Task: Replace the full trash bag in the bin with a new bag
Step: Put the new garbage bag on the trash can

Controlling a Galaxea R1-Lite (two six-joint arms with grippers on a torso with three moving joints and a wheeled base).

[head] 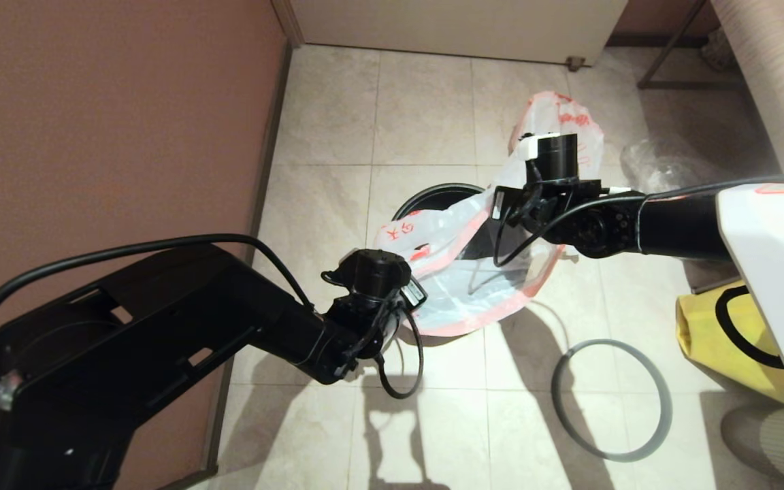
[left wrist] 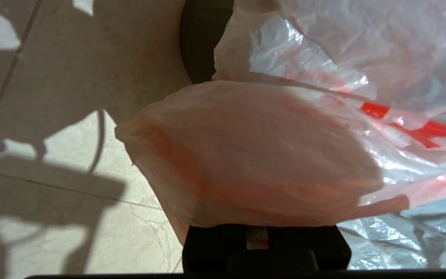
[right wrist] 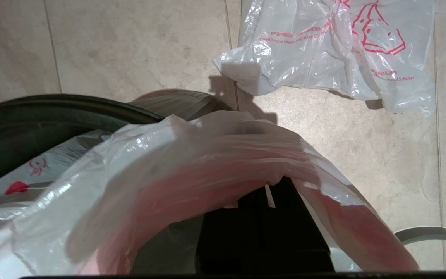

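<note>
The new bag [head: 460,272], limp white plastic with red characters and a pink band, hangs spread over the mouth of the black bin [head: 433,196]. My left gripper [head: 414,294] is shut on its near edge, where the pink film [left wrist: 254,155] bunches over the left gripper [left wrist: 257,232]. My right gripper [head: 501,204] is shut on the far edge, and there the bag [right wrist: 207,155] drapes over the right gripper [right wrist: 269,190] just past the bin's rim [right wrist: 33,112]. An empty plastic bag [right wrist: 331,46], white with a red line drawing, lies on the tiles beyond the bin [head: 565,116].
The grey ring rim [head: 611,400] lies loose on the floor to the bin's right. A yellow fabric bag [head: 725,333] and a clear plastic bag [head: 664,167] sit further right. A brown wall [head: 106,122] runs along the left, a white door [head: 453,27] at the back.
</note>
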